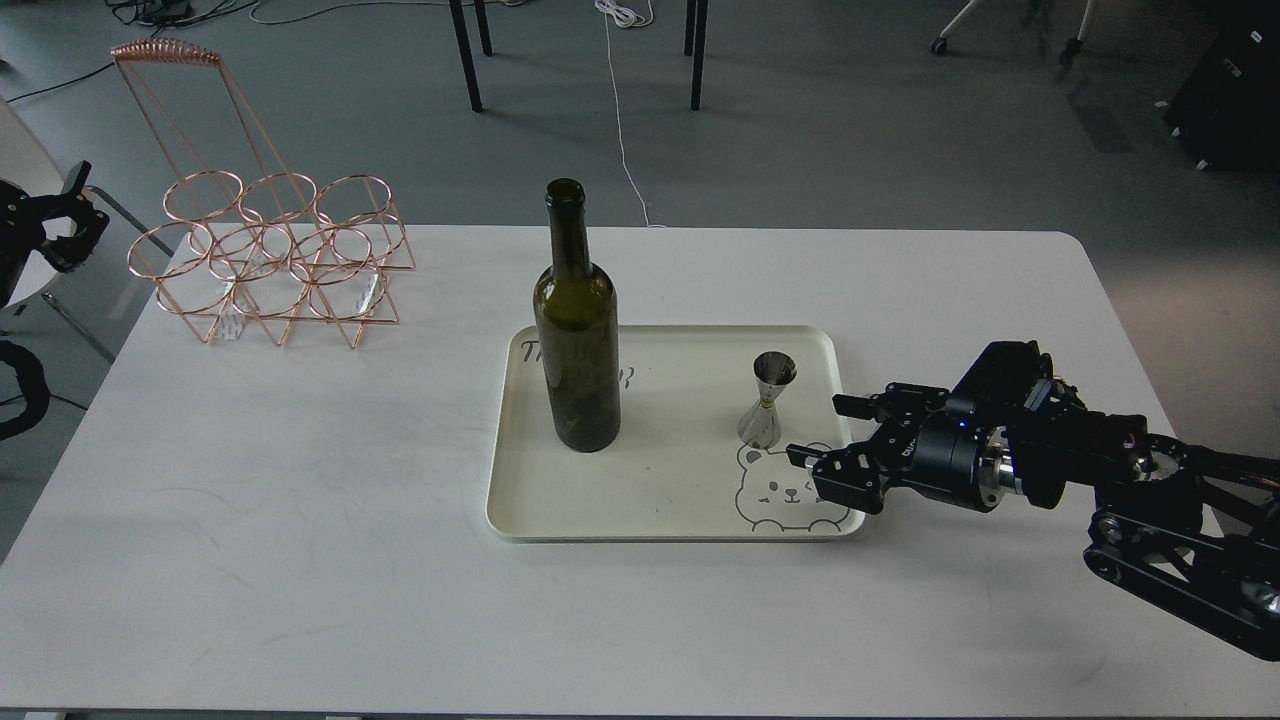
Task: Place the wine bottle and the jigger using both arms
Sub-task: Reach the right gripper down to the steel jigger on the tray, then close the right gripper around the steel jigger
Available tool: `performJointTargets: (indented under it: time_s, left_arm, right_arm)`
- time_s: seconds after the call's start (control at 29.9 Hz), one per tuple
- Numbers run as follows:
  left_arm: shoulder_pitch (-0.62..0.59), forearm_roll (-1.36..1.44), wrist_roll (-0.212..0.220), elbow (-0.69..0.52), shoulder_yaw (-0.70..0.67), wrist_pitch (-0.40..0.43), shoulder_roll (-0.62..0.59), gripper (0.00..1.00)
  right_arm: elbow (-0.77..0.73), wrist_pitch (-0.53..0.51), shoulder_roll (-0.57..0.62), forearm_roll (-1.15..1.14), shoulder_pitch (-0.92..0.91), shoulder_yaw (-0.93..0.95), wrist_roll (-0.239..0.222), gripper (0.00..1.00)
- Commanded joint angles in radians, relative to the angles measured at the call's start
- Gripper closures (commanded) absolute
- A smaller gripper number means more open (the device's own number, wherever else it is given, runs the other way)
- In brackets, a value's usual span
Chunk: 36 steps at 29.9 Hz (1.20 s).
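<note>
The wine bottle (pixel 577 330), dark olive-green and without a label, stands upright on the left part of a cream tray (pixel 660 500). The jigger (pixel 768 398), small and steel with a gold waist band, stands upright on the tray's right part. My right gripper (pixel 818 430) is open and empty, its fingers spread just right of the jigger, over the tray's right edge, apart from it. My left arm shows only at the far left edge; its gripper (pixel 70 215) is seen small and dark, away from the table.
A copper wire bottle rack (pixel 270 260) stands at the table's back left. The white table (pixel 300 520) has a rounded far right corner. Table legs, cables and a chair base are on the floor behind.
</note>
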<state>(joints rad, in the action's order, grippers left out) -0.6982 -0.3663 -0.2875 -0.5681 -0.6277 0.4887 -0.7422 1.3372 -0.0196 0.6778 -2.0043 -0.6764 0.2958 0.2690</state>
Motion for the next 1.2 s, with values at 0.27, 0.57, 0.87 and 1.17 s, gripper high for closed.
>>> performJointTargets:
  time_s: [0.27,0.57,0.87,1.17]
  left_arm:
    - [0.002,0.003,0.001,0.005,0.003,0.000,-0.002,0.01]
    - [0.006,0.003,0.001,0.005,0.003,0.000,0.006,0.01]
    - [0.008,0.003,0.001,0.005,0.003,0.000,0.004,0.01]
    - [0.008,0.003,0.001,0.005,0.003,0.000,0.001,0.01]
  right_arm:
    - [-0.167,0.012,-0.145,-0.010,-0.052,-0.004,0.000,0.28]
    - [-0.208,0.012,-0.213,-0.011,-0.077,-0.014,-0.001,0.35]
    - [-0.221,0.010,-0.219,-0.011,-0.081,-0.021,-0.004,0.55]
    - [-0.221,0.010,-0.219,-0.013,-0.084,-0.040,-0.007,0.84]
